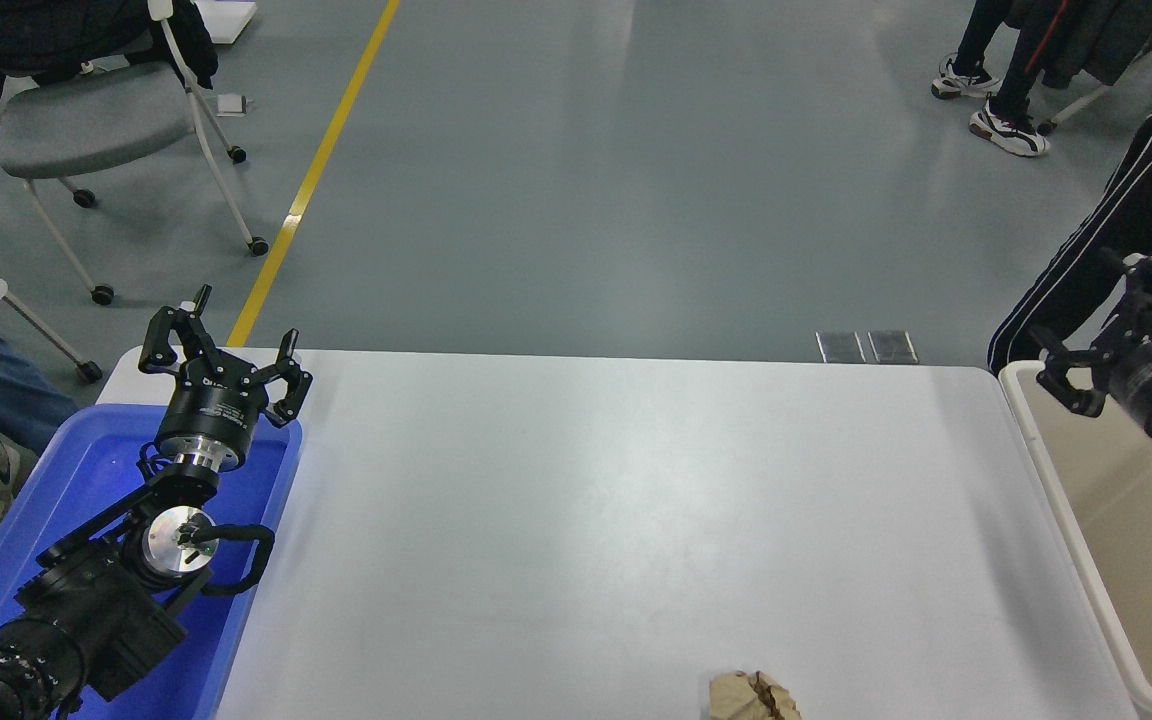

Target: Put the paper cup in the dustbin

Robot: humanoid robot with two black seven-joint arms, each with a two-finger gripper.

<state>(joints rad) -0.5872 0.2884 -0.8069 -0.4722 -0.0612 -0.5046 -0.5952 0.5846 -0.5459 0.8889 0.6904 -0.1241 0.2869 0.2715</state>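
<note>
While the black right gripper hangs over the far corner of the large beige plastic dustbin, its fingers are spread wide and hold nothing. No small cream paper cup shows anywhere in view. Risk: with no cup in sight, the arm might go for the crumpled brown paper ball at the white table's near edge. Black left gripper, spread, is parked over the blue plastic tray.

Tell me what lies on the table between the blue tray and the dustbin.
In the head view, the white table is bare between the blue tray and the dustbin; only a crumpled brown paper ball sits at the near edge.
</note>
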